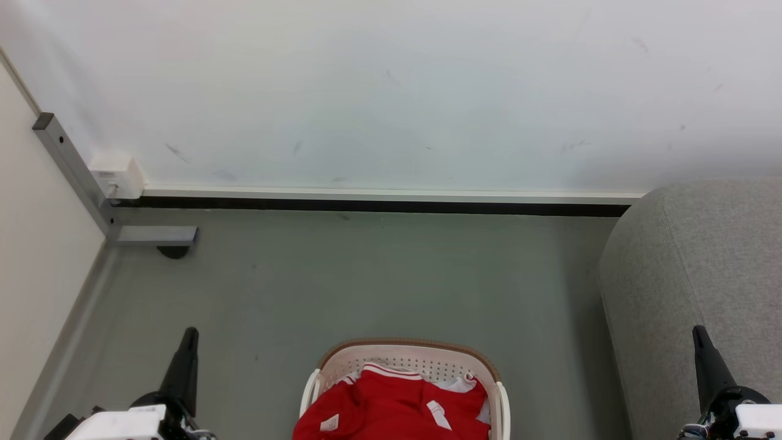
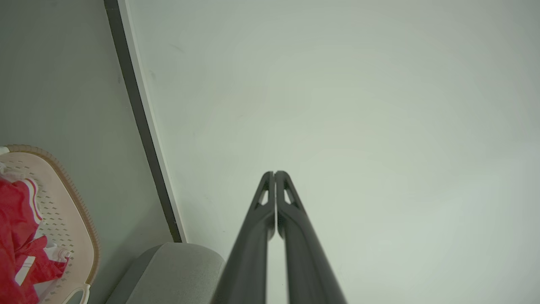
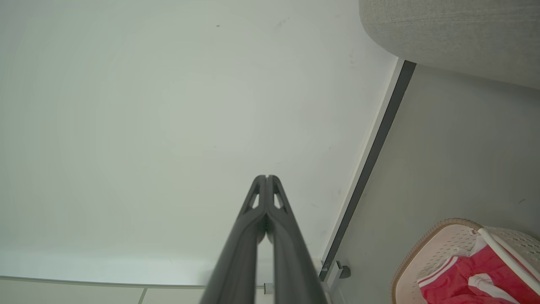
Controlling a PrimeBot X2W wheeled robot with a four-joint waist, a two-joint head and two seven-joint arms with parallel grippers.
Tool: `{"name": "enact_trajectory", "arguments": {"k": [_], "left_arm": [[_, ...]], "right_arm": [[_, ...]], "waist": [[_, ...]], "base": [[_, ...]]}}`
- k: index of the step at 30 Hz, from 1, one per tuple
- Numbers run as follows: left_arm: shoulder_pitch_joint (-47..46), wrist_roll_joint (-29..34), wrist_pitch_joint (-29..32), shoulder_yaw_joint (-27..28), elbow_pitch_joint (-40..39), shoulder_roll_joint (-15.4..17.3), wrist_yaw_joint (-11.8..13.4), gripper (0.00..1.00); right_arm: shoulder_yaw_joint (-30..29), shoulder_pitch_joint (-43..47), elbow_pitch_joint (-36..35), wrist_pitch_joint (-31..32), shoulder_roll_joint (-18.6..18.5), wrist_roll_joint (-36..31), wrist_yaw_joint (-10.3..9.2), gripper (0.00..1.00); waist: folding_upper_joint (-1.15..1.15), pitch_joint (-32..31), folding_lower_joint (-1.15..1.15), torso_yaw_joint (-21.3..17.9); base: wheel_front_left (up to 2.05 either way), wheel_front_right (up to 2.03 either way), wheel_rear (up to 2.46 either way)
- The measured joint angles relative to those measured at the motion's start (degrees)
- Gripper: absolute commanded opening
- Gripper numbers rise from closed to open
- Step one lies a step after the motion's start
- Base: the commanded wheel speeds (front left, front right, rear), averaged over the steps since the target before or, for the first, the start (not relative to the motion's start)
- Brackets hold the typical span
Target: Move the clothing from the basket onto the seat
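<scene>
Left end effector: its two long dark fingers are pressed together along their length, tips meeting, with nothing between them. In the head view it points up at the lower left, over bare floor to the left of the basket. In its own wrist view the tips stand against the pale wall.
Right end effector: fingers likewise pressed together and carrying nothing. It points up at the lower right of the head view, in front of the seat's grey side.
Clothing: bright red with white stripes and trim, lying crumpled inside the basket and filling much of it. A striped edge lies toward the basket's far wall, with a fold of white fabric at its right side.
Basket: cream-white, with rows of small holes, a brown rim and white side handles. It stands on the floor between the two end effectors, touching neither, and well apart from the floor's far edge.
Seat: large, grey and woven, with a rounded edge and a seam line. It stands at the floor's right side, its far end near the wall, with a strip of floor between it and the basket.
Skirting: a white band over a dark strip, running along the floor's far edge.
Far left corner of the floor: a grey metal post with a flat foot, and a small white box beside it.
</scene>
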Motion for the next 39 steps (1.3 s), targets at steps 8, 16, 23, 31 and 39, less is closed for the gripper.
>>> {"name": "enact_trajectory", "arguments": {"k": [8, 16, 23, 31, 39], "left_arm": [[0.0, 0.0, 0.0, 0.0, 0.0, 0.0, 0.0, 0.0], [0.0, 0.0, 0.0, 0.0, 0.0, 0.0, 0.0, 0.0], [0.0, 0.0, 0.0, 0.0, 0.0, 0.0, 0.0, 0.0], [0.0, 0.0, 0.0, 0.0, 0.0, 0.0, 0.0, 0.0], [0.0, 0.0, 0.0, 0.0, 0.0, 0.0, 0.0, 0.0]], "right_arm": [[0.0, 0.0, 0.0, 0.0, 0.0, 0.0, 0.0, 0.0], [0.0, 0.0, 0.0, 0.0, 0.0, 0.0, 0.0, 0.0], [0.0, 0.0, 0.0, 0.0, 0.0, 0.0, 0.0, 0.0], [0.0, 0.0, 0.0, 0.0, 0.0, 0.0, 0.0, 0.0], [0.0, 0.0, 0.0, 0.0, 0.0, 0.0, 0.0, 0.0]], "waist": [[0.0, 0.0, 0.0, 0.0], [0.0, 0.0, 0.0, 0.0], [0.0, 0.0, 0.0, 0.0], [0.0, 0.0, 0.0, 0.0], [0.0, 0.0, 0.0, 0.0]], "base": [[0.0, 0.0, 0.0], [0.0, 0.0, 0.0], [0.0, 0.0, 0.0], [0.0, 0.0, 0.0], [0.0, 0.0, 0.0]]}}
